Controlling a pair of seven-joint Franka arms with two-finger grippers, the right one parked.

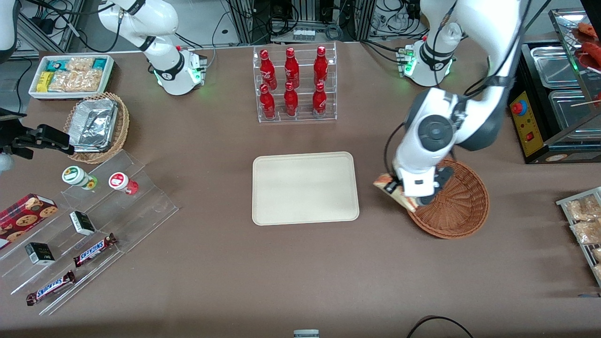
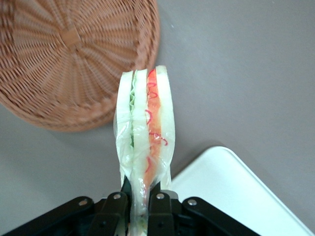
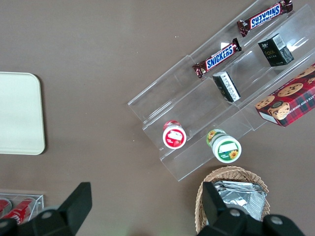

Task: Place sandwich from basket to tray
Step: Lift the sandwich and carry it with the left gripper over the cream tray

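My left gripper (image 1: 408, 196) is shut on the sandwich (image 2: 144, 142), a plastic-wrapped wedge of white bread with green, pink and orange layers. It holds the sandwich (image 1: 393, 191) in the air over the rim of the reddish-brown woven basket (image 1: 458, 206), on the side toward the tray. In the left wrist view the basket (image 2: 64, 59) looks empty and a corner of the cream tray (image 2: 236, 191) shows. The tray (image 1: 305, 188) lies flat beside the basket, toward the parked arm's end, with nothing on it.
A clear rack of red bottles (image 1: 293, 84) stands farther from the front camera than the tray. A lighter wicker basket with foil containers (image 1: 96, 126), a white snack bin (image 1: 70, 75) and acrylic steps with snacks (image 1: 84, 230) lie toward the parked arm's end. A food warmer (image 1: 558, 108) stands toward the working arm's end.
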